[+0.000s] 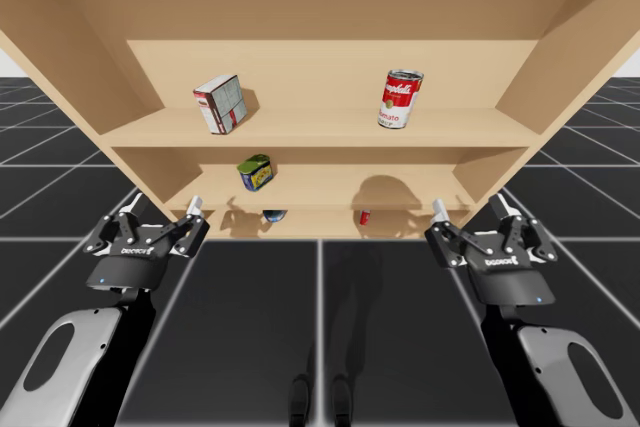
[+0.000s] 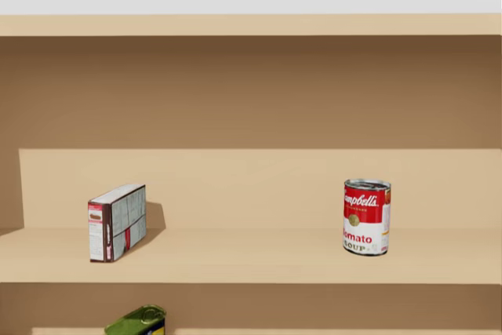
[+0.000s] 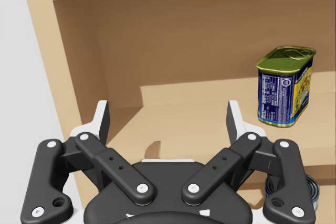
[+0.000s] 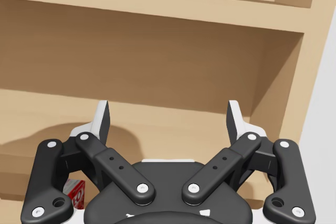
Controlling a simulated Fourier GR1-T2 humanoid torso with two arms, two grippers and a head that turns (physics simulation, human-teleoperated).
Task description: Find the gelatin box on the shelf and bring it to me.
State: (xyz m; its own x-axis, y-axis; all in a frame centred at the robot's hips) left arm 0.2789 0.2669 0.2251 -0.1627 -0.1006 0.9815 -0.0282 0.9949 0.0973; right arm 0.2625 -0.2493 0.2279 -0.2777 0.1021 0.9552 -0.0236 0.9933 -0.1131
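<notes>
A small red box (image 1: pixel 365 216) lies on the lowest shelf board; in the right wrist view this red box (image 4: pixel 76 194) peeks out under my right gripper (image 4: pixel 168 119), which is open and empty. A larger white and red box (image 1: pixel 220 103) (image 2: pixel 118 222) stands on the upper board at the left. My left gripper (image 1: pixel 160 209) (image 3: pixel 168 119) is open in front of the shelf's left end. My right gripper (image 1: pixel 470 209) hangs before its right end. Both are short of the boards.
The wooden shelf (image 1: pixel 320 129) also holds a red and white can (image 1: pixel 400 98) (image 2: pixel 366 216) at the upper right, a green-topped blue and yellow tin (image 1: pixel 256 172) (image 3: pixel 286 85) on the middle board, and a flat blue can (image 1: pixel 274 215) (image 3: pixel 287 195) below it. Dark grid floor lies in front.
</notes>
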